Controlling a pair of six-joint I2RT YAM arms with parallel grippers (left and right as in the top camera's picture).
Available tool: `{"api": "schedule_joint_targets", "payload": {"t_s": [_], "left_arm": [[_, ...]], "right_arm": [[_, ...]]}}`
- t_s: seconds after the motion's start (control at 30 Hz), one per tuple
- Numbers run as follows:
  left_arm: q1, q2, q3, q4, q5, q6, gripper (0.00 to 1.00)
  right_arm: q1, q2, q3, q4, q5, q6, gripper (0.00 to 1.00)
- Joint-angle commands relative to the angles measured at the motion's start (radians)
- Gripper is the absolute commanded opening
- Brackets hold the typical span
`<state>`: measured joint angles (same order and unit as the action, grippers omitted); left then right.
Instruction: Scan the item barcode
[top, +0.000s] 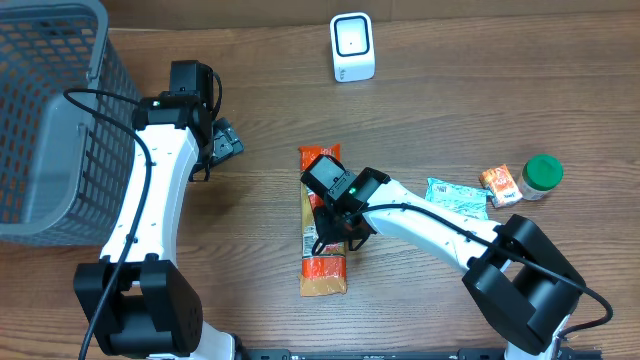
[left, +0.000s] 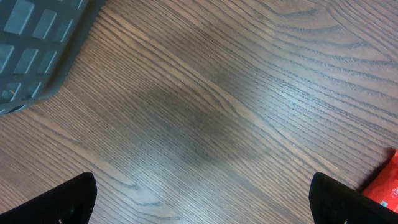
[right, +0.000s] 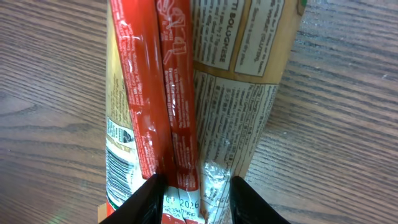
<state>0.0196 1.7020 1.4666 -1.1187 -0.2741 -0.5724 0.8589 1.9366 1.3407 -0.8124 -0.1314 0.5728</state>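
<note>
- Lifting the packet (top: 325, 272) cleanly looks like the step in hand. The right tool (top: 337, 218) should pinch the raised back seam firmly and rise straight, so the long packet neither sags nor slips.
- Turning it then so the barcode (right: 119, 167), printed near one long edge beside the seam, faces the scanner (top: 352, 47) matters most. The scanner stands well apart, at the far side of the bench (top: 450, 110).
- The packet lies flat mid-bench, running lengthwise away from the robot. The right tool is directly over its middle, fingers (right: 146, 205) still apart on either side of the red seam.
- The left tool (top: 218, 143) hangs with jaws wide apart, holding nothing, over bare wood near the basket (top: 50, 110).
</note>
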Motion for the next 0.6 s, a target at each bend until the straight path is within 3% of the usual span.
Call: {"api": "schedule_joint_targets", "payload": {"t_s": [0.0,0.57], "left_arm": [[-0.007,-0.019,0.014,0.001,-0.014,0.012,1.0],[-0.007,-0.019,0.014,0.001,-0.014,0.012,1.0]], "right_arm": [[-0.004,-0.033,0.003,0.009,-0.004,-0.001,0.37],[-0.004,-0.061,0.003,0.029,-0.031,-0.053,0.36]]}}
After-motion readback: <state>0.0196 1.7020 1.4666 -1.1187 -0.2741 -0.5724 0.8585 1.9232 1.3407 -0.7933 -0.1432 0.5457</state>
